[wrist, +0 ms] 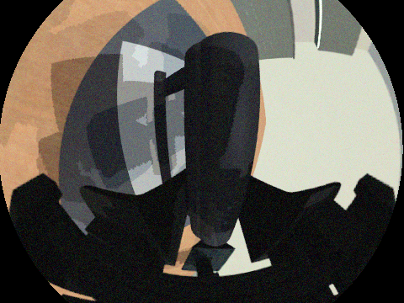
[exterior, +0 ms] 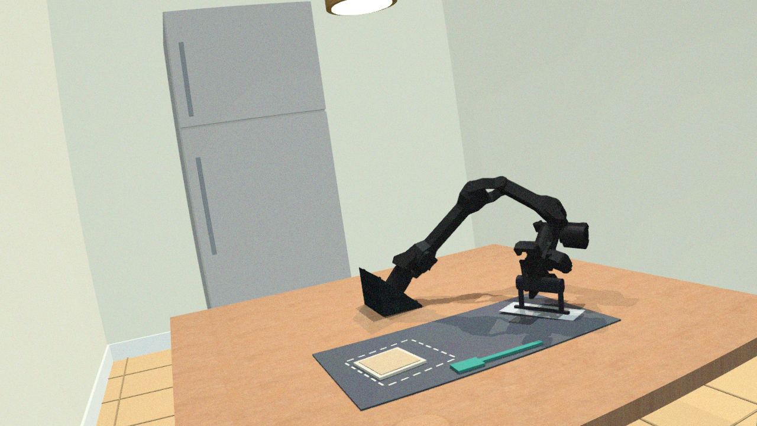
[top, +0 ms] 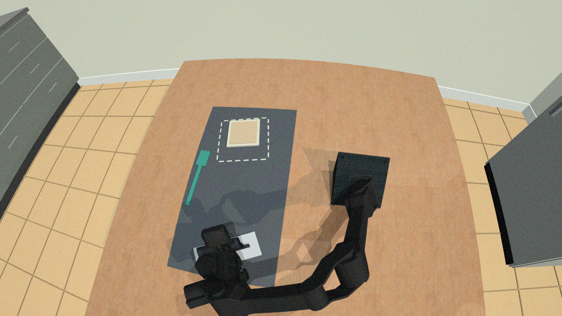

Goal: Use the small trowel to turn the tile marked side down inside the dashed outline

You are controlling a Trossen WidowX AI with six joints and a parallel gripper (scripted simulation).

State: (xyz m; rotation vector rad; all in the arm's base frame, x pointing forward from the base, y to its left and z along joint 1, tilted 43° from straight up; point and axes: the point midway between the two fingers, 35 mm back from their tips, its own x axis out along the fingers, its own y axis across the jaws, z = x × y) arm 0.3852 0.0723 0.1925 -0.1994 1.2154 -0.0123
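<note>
A beige square tile (top: 243,132) (exterior: 390,363) lies flat inside the white dashed outline (top: 243,159) (exterior: 431,349), at the far end of the dark mat (top: 271,129) (exterior: 465,331). A teal small trowel (top: 196,176) (exterior: 497,355) lies free along the mat's left edge, blade toward the outline. My gripper (top: 229,244) (exterior: 537,290) is at the mat's near end, far from both. It is shut on the black bridge handle (wrist: 163,124) of a pale flat plate tool (top: 251,245) (exterior: 574,312) (wrist: 131,118). The plate is level, on or just above the mat; I cannot tell which.
The arm's black base block (top: 359,173) (exterior: 386,299) stands on the wooden table (top: 353,98) to the right of the mat. A grey fridge (exterior: 248,158) stands behind the table. Grey cabinets (top: 23,90) stand across the table from it on the tiled floor.
</note>
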